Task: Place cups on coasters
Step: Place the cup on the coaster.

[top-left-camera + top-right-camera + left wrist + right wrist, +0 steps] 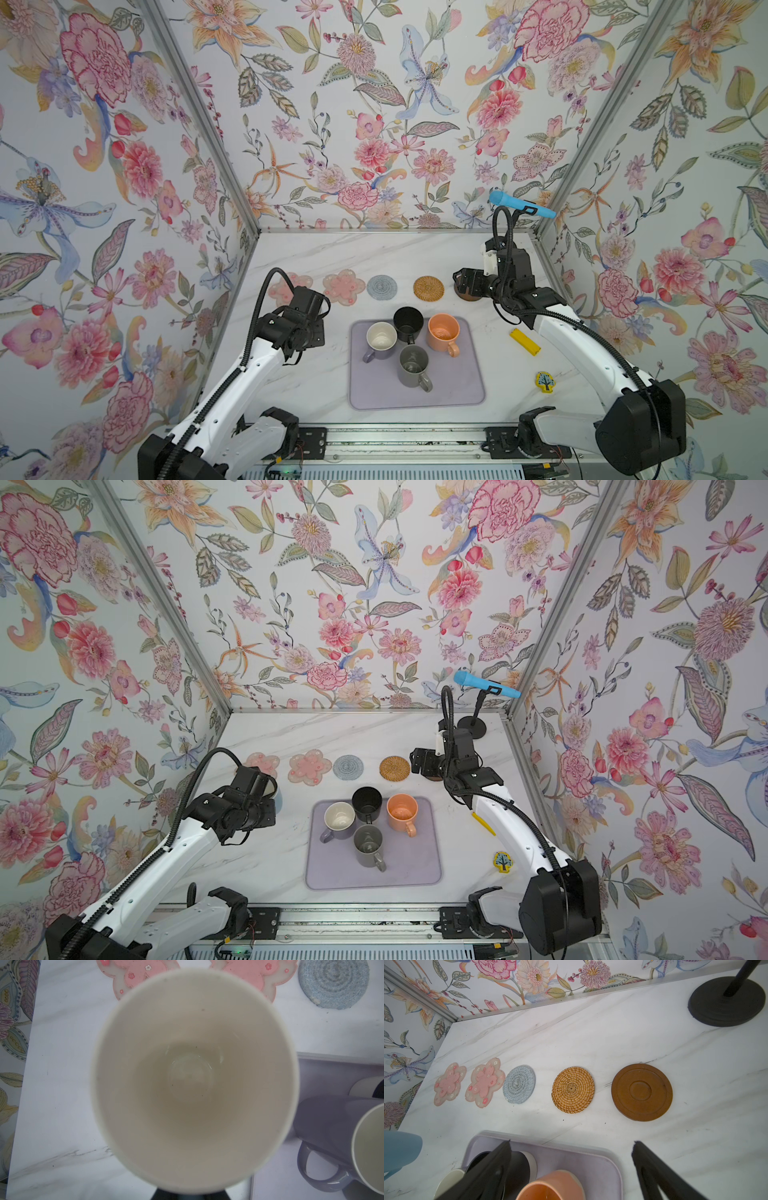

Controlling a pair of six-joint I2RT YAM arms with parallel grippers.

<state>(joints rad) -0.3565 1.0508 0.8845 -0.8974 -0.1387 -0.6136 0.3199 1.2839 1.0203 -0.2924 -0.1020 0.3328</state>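
Note:
My left gripper (309, 320) is shut on the light blue cup (400, 1151), whose cream inside (193, 1076) fills the left wrist view; it hangs near the left pink flower coaster (286, 286). On the lilac mat (457, 386) stand the purple-grey (380, 338), black (408, 322), peach-orange (444, 330) and grey (412, 365) cups. The other coasters lie in a row: pink flower (344, 286), grey disc (382, 286), woven tan (428, 287), dark brown (641, 1092). My right gripper (572, 1144) hangs open and empty above the brown one.
A blue microphone (521, 205) on a black stand with a round base (726, 1001) occupies the back right corner. A yellow block (525, 341) and a small tree-patterned piece (544, 381) lie right of the mat. Floral walls enclose three sides.

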